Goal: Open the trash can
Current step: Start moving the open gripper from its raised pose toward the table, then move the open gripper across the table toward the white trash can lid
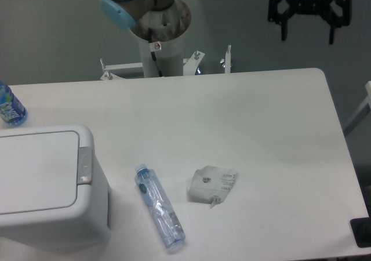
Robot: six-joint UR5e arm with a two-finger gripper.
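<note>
The large white trash can (pixel 46 185) stands at the front left of the table, its flat lid (pixel 36 171) shut and a small grey push-button (pixel 85 165) on its right rim. My gripper (pixel 308 37) hangs high at the top right, beyond the table's back edge, far from the can. Its two black fingers are spread apart and hold nothing.
A clear plastic bottle (pixel 159 207) lies on the table right of the can. A crumpled plastic packet (pixel 212 185) lies further right. A blue-labelled bottle (pixel 10 105) stands at the left edge behind the can. The arm's base column (pixel 160 35) rises behind the table.
</note>
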